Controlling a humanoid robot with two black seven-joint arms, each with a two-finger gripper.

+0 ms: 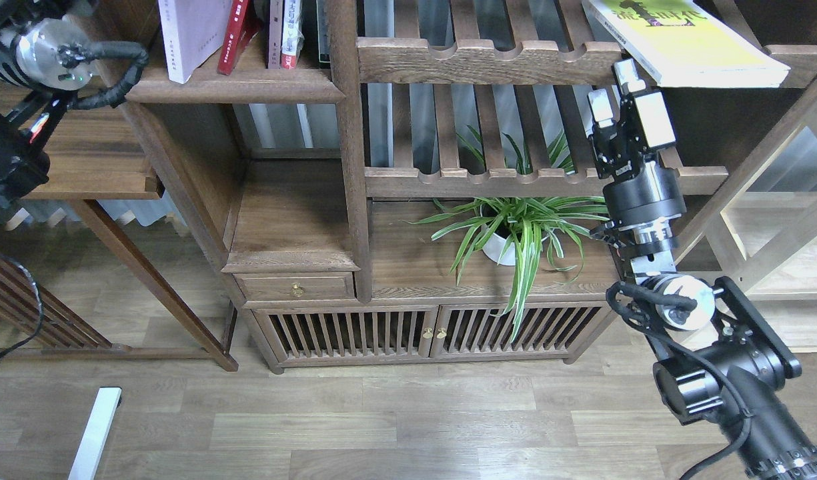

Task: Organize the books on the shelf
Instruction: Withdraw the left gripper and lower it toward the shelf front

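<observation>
The pale white book (191, 33) and the red book (235, 33) stand on the dark-brown shelf (235, 85) at the top left, beside another red-and-white spine (291, 30). The yellow-green book (688, 40) lies flat at the top right on the slatted rack's upper rail (481, 61), with its corner overhanging. My right gripper (615, 89) points up just below that book's left edge, with its fingers apart and empty. Of my left arm a silver joint (45, 43), black links and a black hose show at the top left. Its gripper is out of view.
A lower scalloped rail (488, 181) crosses just left of my right gripper. A potted spider plant (515, 233) stands on the cabinet top below it. A small open niche (291, 213) sits over a drawer. A side table (95, 167) stands at the left.
</observation>
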